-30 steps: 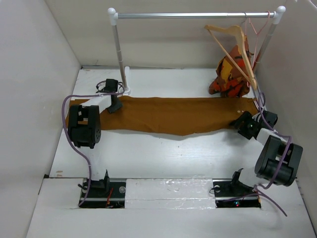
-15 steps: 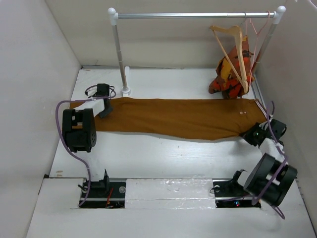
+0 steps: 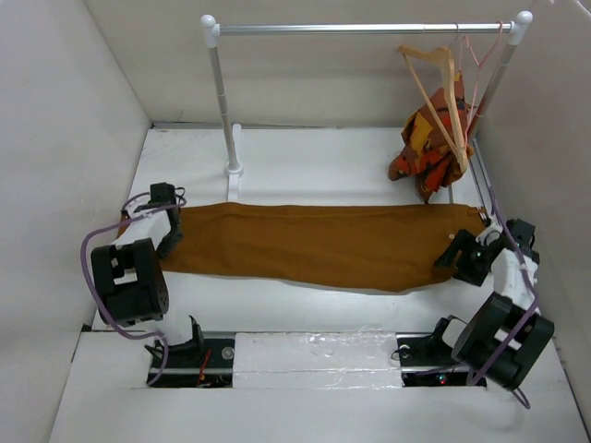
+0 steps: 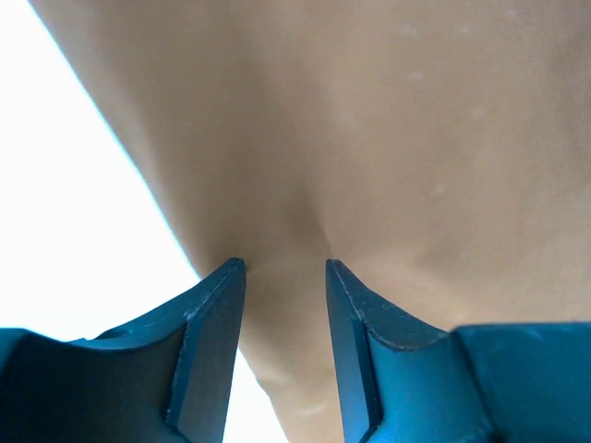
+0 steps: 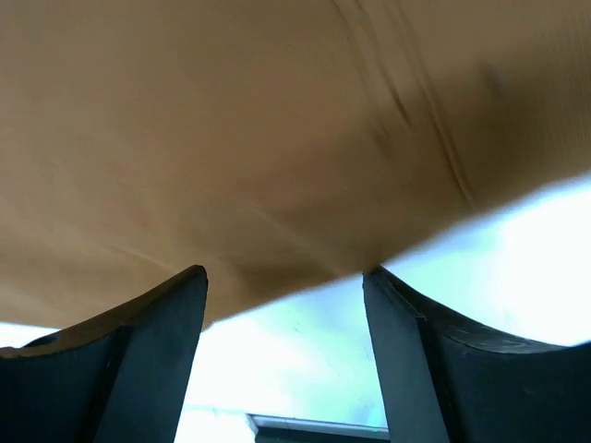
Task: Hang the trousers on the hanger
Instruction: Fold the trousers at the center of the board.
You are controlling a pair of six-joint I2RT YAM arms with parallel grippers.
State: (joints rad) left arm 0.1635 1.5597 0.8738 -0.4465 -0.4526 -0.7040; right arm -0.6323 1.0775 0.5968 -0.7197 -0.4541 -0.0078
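The rust-brown trousers (image 3: 314, 245) lie flat and stretched left to right across the white table. My left gripper (image 3: 171, 242) sits at their left end, partly open, with the cloth (image 4: 369, 138) just beyond its fingertips (image 4: 284, 268). My right gripper (image 3: 452, 254) is at the right end near the waist. Its jaws (image 5: 284, 275) stand wide apart with bare table between them, and the trousers' edge (image 5: 231, 138) is just at the fingertips. The pale wooden hanger (image 3: 439, 92) hangs tilted on the rail at the back right.
A metal clothes rail (image 3: 369, 29) spans the back, with a post (image 3: 222, 101) at the left. A pink wire hanger (image 3: 480, 55) and an orange-red patterned garment (image 3: 429, 148) hang by the right post. White walls close in on the left, right and back.
The trousers have slid toward the near edge of the table. My left gripper moved near and left with their end. My right gripper swung right, then back to the waist edge.
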